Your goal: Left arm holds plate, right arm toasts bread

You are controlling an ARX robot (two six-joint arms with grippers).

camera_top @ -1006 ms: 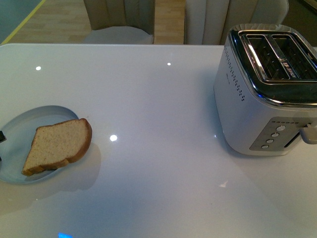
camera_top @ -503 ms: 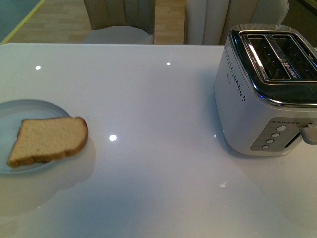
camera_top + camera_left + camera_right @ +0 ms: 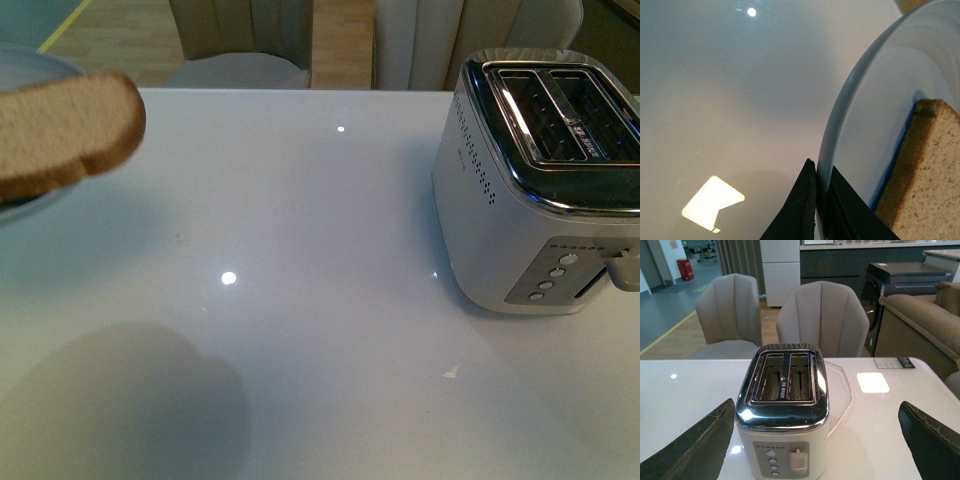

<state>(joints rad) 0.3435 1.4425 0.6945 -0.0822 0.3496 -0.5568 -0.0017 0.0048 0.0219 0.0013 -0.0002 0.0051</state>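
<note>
a: which way does the bread (image 3: 62, 135) point?
b: in the front view its long axis runs nearly left to right, tilted a little up toward the right. the rounded crust end faces the toaster (image 3: 545, 170), and the other end is cut off by the edge of the view.
a: and where do we find it?
b: on the plate (image 3: 25, 62), at the far left, held above the table (image 3: 330, 300). our left wrist view shows a crust corner resting on the plate's inner face.
a: the arms?
b: our left gripper (image 3: 822, 168) pinches the plate's rim, one black finger (image 3: 795, 210) on each side, clamped on it. our right gripper (image 3: 816, 405) hangs clear of the toaster's button side, spread wide apart, its camera looking across the two slots.
a: what differs from before?
b: a second ago the plate lay low on the table's left with the bread's round end up and to the right. now both sit much higher in the view — and a broad shadow (image 3: 120, 400) falls on the table beneath. the toaster has not moved.
</note>
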